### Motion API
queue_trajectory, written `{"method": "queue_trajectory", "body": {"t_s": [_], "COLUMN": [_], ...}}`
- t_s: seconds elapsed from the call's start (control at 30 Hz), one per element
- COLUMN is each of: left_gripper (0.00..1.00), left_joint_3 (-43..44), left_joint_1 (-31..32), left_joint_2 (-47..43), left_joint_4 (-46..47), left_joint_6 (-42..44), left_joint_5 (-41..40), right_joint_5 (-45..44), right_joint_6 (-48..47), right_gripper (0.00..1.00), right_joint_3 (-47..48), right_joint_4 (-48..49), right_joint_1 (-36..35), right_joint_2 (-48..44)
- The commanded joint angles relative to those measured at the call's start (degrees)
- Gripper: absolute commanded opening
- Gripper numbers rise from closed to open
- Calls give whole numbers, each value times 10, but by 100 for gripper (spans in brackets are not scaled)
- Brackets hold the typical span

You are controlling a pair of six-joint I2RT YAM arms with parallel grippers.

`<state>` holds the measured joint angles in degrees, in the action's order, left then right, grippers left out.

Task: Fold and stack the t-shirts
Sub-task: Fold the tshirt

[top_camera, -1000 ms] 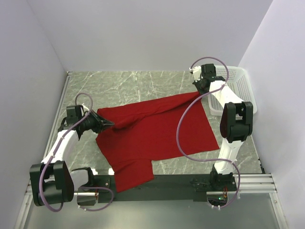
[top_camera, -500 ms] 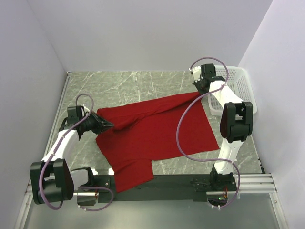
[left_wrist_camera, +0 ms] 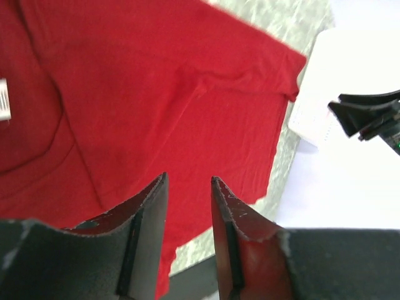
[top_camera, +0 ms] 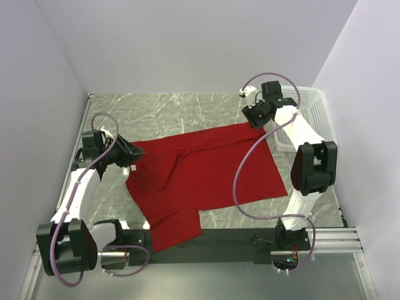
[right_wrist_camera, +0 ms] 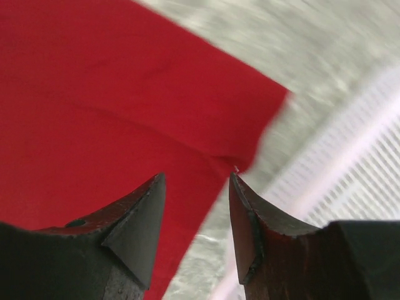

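A deep red t-shirt (top_camera: 206,175) lies spread on the marble table (top_camera: 162,112), one sleeve hanging over the near edge. Its white neck tag (left_wrist_camera: 3,100) shows at the left of the left wrist view. My left gripper (top_camera: 132,155) hovers at the shirt's left edge; in its own view the left gripper (left_wrist_camera: 189,181) is open, with nothing between the fingers and the t-shirt (left_wrist_camera: 156,94) below. My right gripper (top_camera: 251,116) hangs over the shirt's far right corner, and the right gripper (right_wrist_camera: 197,178) is open and empty above the t-shirt (right_wrist_camera: 94,94).
A white mesh basket (top_camera: 312,115) stands at the far right of the table, just beside the shirt's corner, and shows as the basket (right_wrist_camera: 362,169) in the right wrist view. Grey walls close in the left, back and right sides. A black rail (top_camera: 237,237) runs along the near edge.
Both grippers have opened and let go of the shirt, and its raised edges have dropped flat. The left gripper drew back to the left, and the right one shifted slightly left.
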<state>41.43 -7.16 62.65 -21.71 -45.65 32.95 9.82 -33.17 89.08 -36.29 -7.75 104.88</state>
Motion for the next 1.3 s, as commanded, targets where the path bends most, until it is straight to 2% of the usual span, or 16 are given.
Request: {"method": "queue_trajectory", "body": {"t_s": [0.0,0.03,0.1,0.23,0.27,0.43,0.53,0.6,0.63,0.73,0.8,0.9,1.13,1.27], "left_gripper": [40,41,44,48,49,53,53,52,52,49,45,43,45,47], "left_joint_3": [30,30,22,-5,-19,-49,-71,-87,-93,-110,-115,-101,-42,-6], "left_joint_1": [-4,-6,-11,-19,-20,-22,-22,-22,-21,-18,-9,18,142,195], "left_joint_2": [-22,-25,-30,-39,-41,-46,-46,-46,-46,-37,-25,-5,22,66], "left_joint_4": [5,6,16,42,47,48,46,48,50,70,85,77,40,35], "left_joint_6": [28,29,26,1,-10,-24,-30,-33,-35,-49,-55,-45,-7,23], "left_joint_5": [-26,-31,-35,-37,-33,-26,-17,-12,-8,1,-1,-15,-110,-173], "right_joint_5": [169,246,301,334,320,241,182,159,145,115,128,156,183,208], "right_joint_6": [-72,-127,-182,-222,-204,-104,-11,32,89,168,186,214,267,276], "right_gripper": [52,52,52,53,53,53,52,50,49,45,41,41,41,41], "right_joint_3": [38,37,16,-56,-65,-38,-7,20,28,66,92,96,122,102], "right_joint_4": [-113,-167,-204,-156,-113,-44,7,28,49,50,32,22,11,18], "right_joint_1": [-20,-31,-71,-163,-187,-312,-347,-353,-353,-351,-350,-351,-322,-278], "right_joint_2": [-5,-1,2,-37,-48,-12,27,57,65,104,132,148,176,148]}}
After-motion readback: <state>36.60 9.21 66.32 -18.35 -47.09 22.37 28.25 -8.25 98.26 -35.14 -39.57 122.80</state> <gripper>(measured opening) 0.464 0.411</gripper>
